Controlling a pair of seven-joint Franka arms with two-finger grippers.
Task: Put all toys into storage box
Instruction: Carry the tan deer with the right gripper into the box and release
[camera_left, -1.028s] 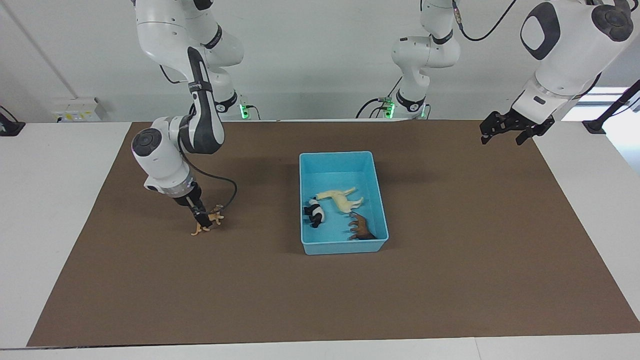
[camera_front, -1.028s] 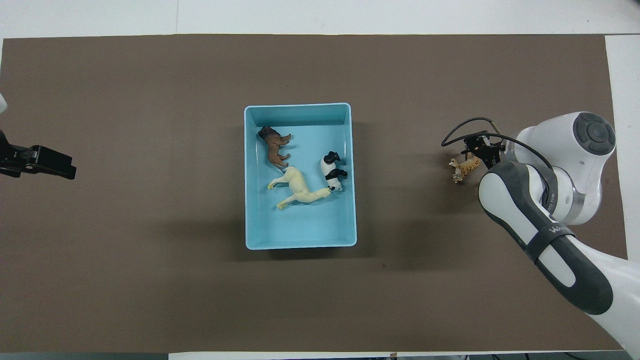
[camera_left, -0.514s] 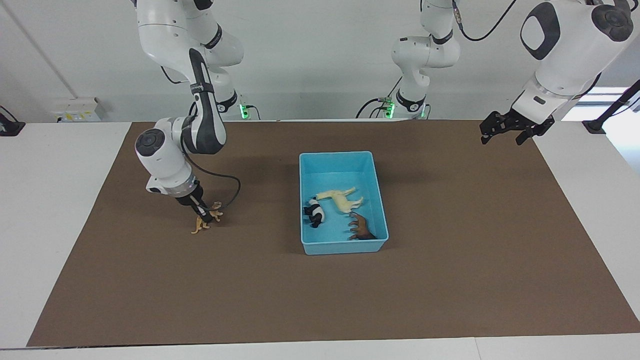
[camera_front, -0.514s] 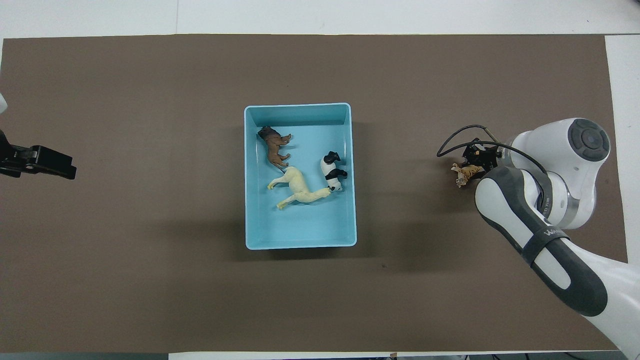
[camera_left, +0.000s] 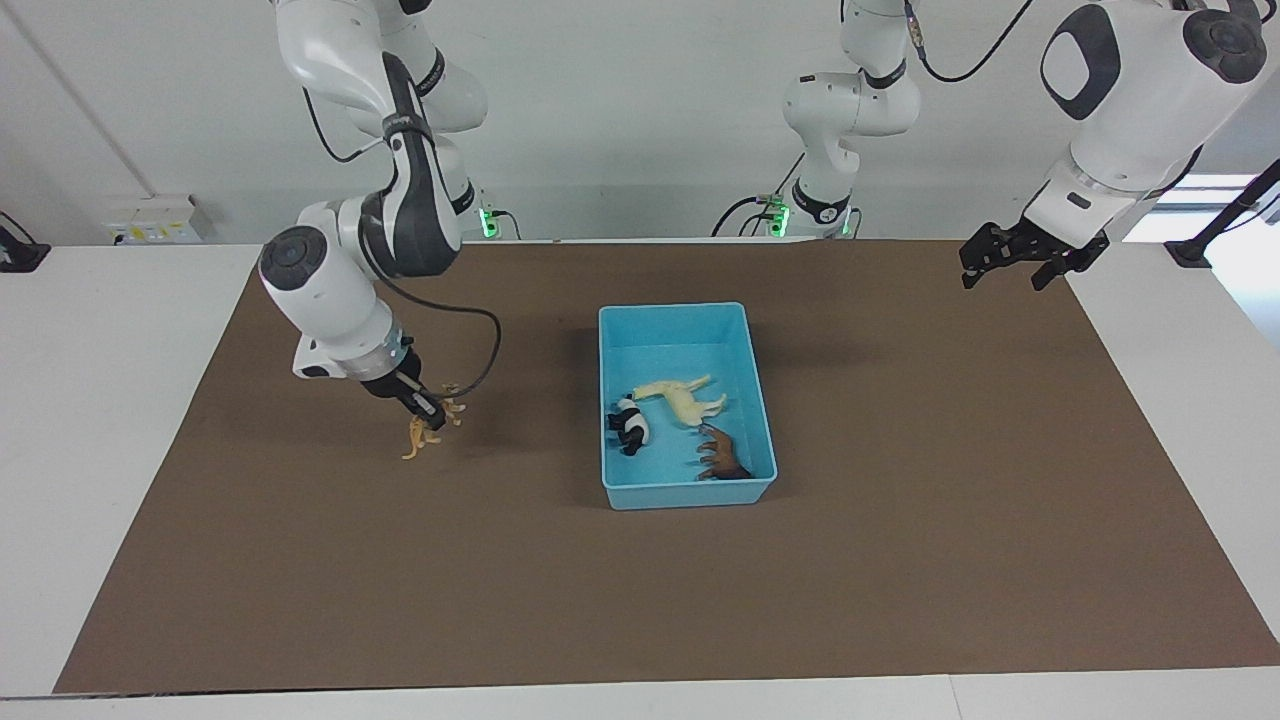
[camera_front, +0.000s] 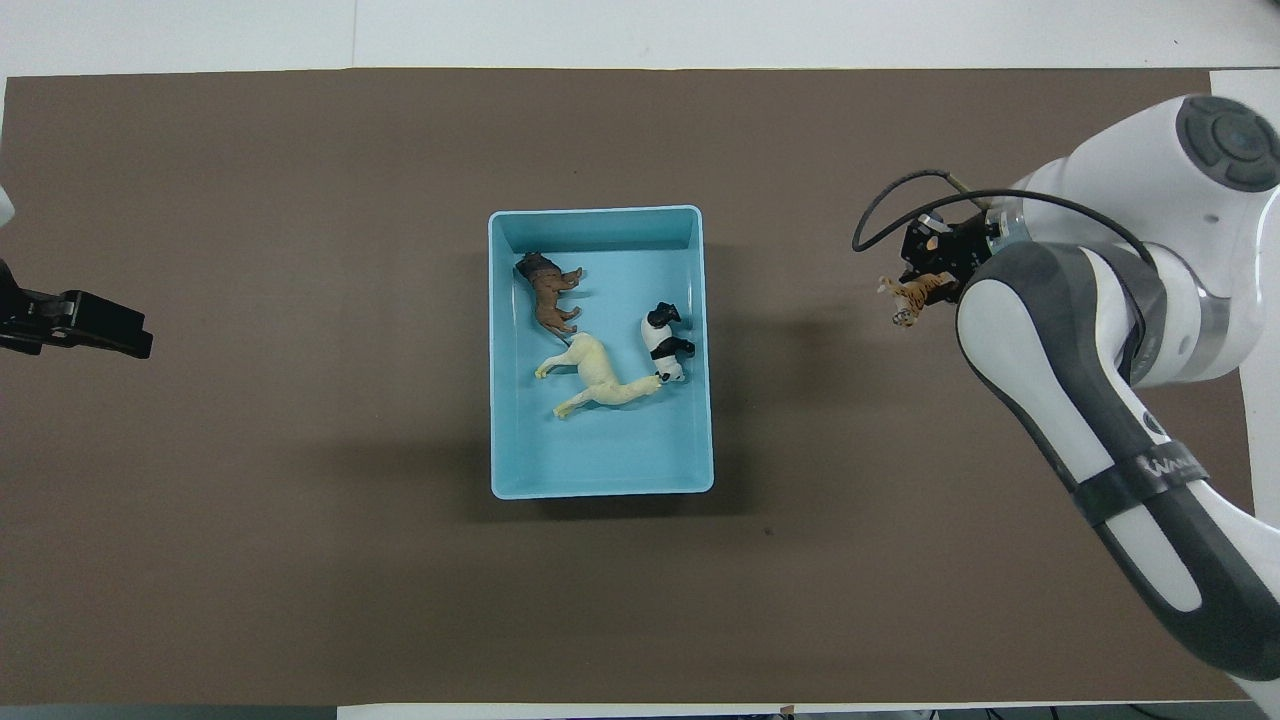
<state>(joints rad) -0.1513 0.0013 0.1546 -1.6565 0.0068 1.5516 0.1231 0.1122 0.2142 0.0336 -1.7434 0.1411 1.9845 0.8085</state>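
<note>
Four toy animals (camera_left: 680, 398); one storage box (camera_left: 674, 312); two arms (camera_left: 330, 290).

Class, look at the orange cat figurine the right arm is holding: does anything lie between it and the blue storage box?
Nothing visible does. The right gripper holds the orange cat over bare brown mat beside the storage box.

Robotics lab, bare white walls, white table (camera_left: 120, 420) under a brown mat (camera_left: 900, 560), cabled arm bases with green lights
</note>
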